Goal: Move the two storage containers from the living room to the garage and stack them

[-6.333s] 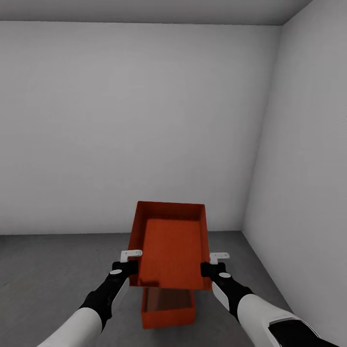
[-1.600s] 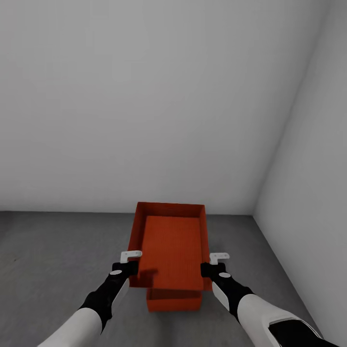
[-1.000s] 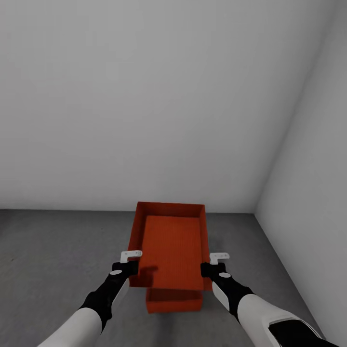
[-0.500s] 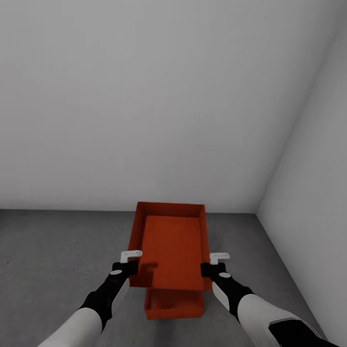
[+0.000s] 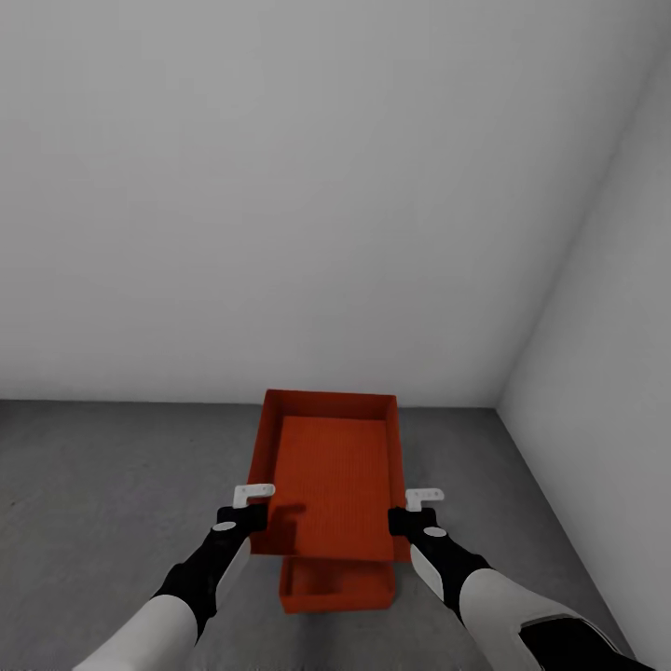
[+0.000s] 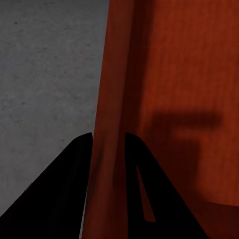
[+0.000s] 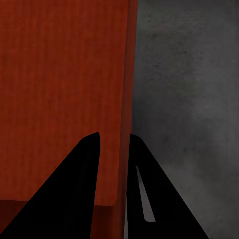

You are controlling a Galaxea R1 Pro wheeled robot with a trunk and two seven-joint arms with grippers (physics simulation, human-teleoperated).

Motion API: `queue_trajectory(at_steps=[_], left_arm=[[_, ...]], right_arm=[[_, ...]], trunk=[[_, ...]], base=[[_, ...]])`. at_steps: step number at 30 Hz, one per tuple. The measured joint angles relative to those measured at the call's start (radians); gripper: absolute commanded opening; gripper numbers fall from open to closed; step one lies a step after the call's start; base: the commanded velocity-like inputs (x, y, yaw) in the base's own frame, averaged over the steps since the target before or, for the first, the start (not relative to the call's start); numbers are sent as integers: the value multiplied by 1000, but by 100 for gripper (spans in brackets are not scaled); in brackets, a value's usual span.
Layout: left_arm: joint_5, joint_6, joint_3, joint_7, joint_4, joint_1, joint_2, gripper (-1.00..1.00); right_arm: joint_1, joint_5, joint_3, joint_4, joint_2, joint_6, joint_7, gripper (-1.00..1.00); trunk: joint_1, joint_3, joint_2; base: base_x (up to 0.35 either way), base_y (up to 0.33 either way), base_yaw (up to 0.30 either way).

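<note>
The garage floor (image 5: 112, 522) is bare concrete. Your carried container (image 5: 328, 475) hangs over the lower container (image 5: 335, 589), which sits on the floor at 6 o'clock and pokes out only at its near end. The left gripper (image 5: 253, 503) and right gripper (image 5: 410, 511) each pinch a side wall. Release now and it could drop askew, since the two look offset.

A plain pale grey back wall (image 5: 280, 205) meets a second plain pale grey side wall (image 5: 615, 354) at a vertical corner, both rising bare and unmarked at the far right.
</note>
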Motion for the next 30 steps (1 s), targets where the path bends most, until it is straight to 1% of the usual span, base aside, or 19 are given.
queue_trajectory(at_steps=[16,22,30], left_arm=[[0,0,2,0,2,0,0,-100],[4,0,-3,1,2,0,1,-100],[-2,0,1,0,-1,0,0,-100]], right_arm=[[0,0,1,0,0,3,-1,-100],[0,0,1,0,0,2,0,-100],[0,0,-1,0,0,-1,0,-100]], trunk=[[0,-26,0],[0,-35,0],[0,-48,0]], base=[[0,0,0],[0,0,0],[0,0,0]])
